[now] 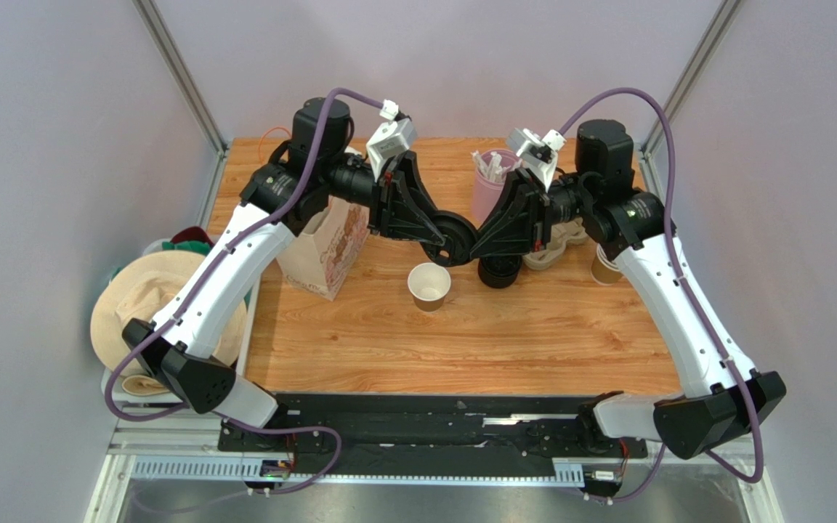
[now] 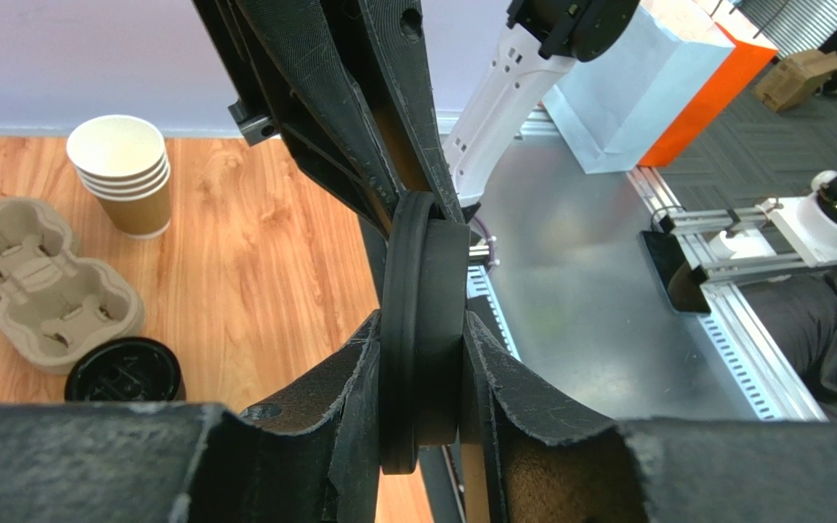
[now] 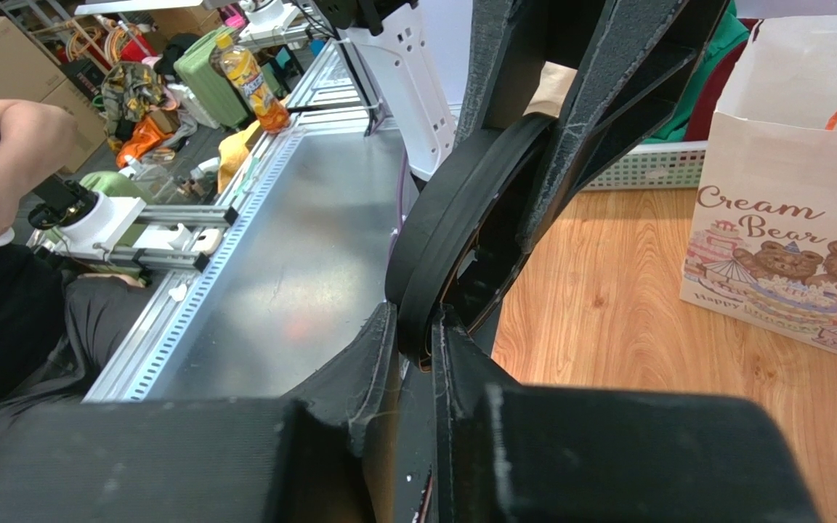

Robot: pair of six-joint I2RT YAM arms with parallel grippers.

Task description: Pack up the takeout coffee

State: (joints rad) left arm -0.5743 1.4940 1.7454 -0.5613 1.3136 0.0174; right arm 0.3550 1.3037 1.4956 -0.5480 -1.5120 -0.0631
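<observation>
Above worktop [image 1: 521, 338] centre, left tool [image 2: 421, 371] and right tool [image 3: 417, 332] both clench the lid [image 1: 456, 240] edge-on, likely a handover; the cup [image 1: 428, 286] stands open at six o'clock.

Twin arms in matching livery: the left arm [image 1: 221, 278], at the left of the overhead frame, and the right arm [image 1: 679, 300], at the right, each pair a smooth white shell with bulky black joint housings. A mauve cable [image 1: 622, 92] loops along each one, between a black base housing [image 1: 202, 381] and a white-cased wrist camera [image 1: 392, 136]. Close up, the fingers [image 2: 281, 447] are matte black and wedge-shaped, with a rough, grainy surface and frayed edges.
</observation>
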